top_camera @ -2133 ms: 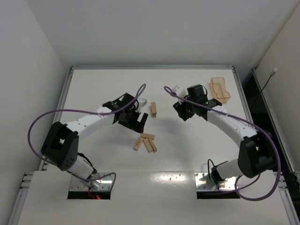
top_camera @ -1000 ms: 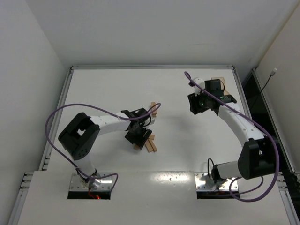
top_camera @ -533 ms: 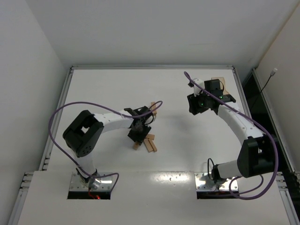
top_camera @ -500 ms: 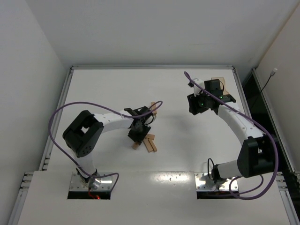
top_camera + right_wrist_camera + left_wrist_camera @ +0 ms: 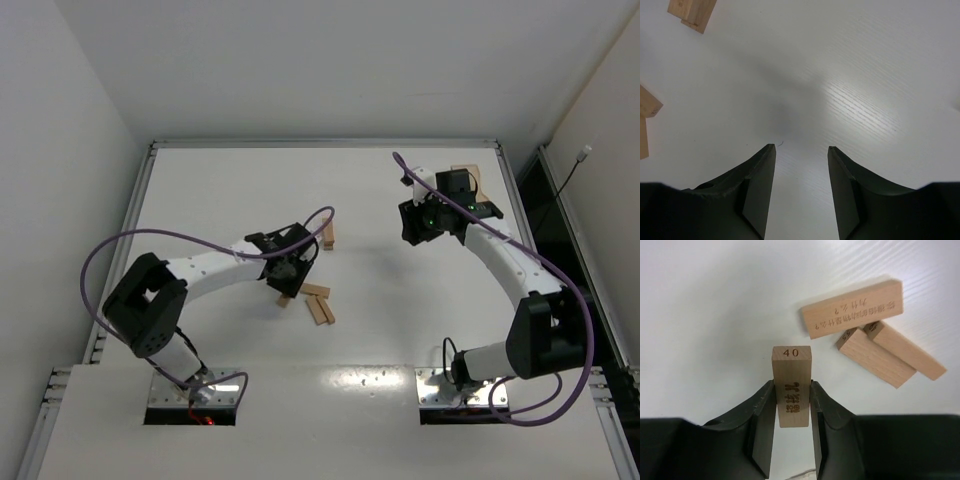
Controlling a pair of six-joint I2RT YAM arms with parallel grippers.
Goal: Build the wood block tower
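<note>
The wood block (image 5: 791, 365) marked 40 is now clamped in the left hand (image 5: 792, 390). It has been taken a little aside from the three loose blocks (image 5: 875, 357) on the table (image 5: 230, 190), where this hand was reaching a second ago. The tower (image 5: 328, 236) stands near, so I judge placing comes next. The right hand (image 5: 801, 150) stays back, fingers apart.

Wood blocks (image 5: 852, 309) matt, smooth-sanded; table (image 5: 865, 100) faintly glossy, fine-grained; left tool (image 5: 792, 385) seemingly matt plastic.
</note>
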